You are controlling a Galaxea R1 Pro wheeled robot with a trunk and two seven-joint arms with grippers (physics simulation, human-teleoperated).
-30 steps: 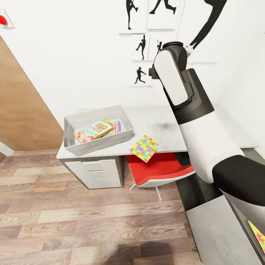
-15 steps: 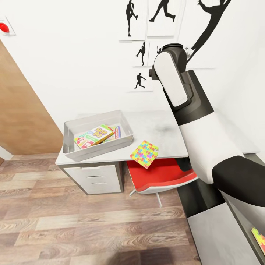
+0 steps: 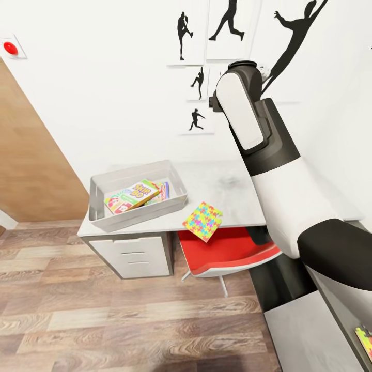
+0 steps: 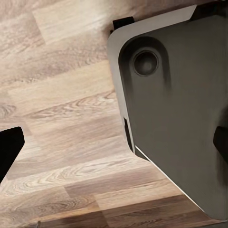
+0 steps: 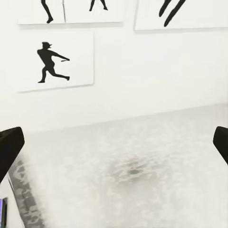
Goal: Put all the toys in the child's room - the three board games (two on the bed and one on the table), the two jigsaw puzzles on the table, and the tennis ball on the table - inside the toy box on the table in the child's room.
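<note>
Toys for the tidy-up sit mostly at the centre left of the head view: the toy box (image 3: 106, 182) stands on the light grey table (image 3: 227, 186), and inside it lie the board games, the yellow-red-green Skip-Bo box (image 3: 131, 196) uppermost with the edge of another printed box (image 3: 164, 190) showing just beside it. One jigsaw puzzle (image 3: 202, 221) lies near the toy box at the table's front edge, partly overhanging it above a red chair (image 3: 227, 252) pushed under the top. A second jigsaw puzzle (image 3: 366, 340) shows at the lower right corner of the frame, on the lower dark grey section (image 3: 305, 330). Grey drawers (image 3: 135, 256) stand below the toy box, with wood-plank floor (image 3: 103, 320) across the lower left.

The right arm (image 3: 268, 155) rises through the centre right of the head view, in front of the white wall with its black baseball-player pictures (image 3: 195, 120); a red round button (image 3: 10, 47) sits at the upper left.

In the right wrist view the right gripper (image 5: 114, 145) has its dark fingertips (image 5: 8, 147) at the two side edges of the frame, spread wide with nothing between them, over the table top (image 5: 137, 171). In the left wrist view the left gripper (image 4: 114, 142) is likewise spread wide and holds nothing, above floor (image 4: 61, 123) and the robot's grey base (image 4: 180, 104).
</note>
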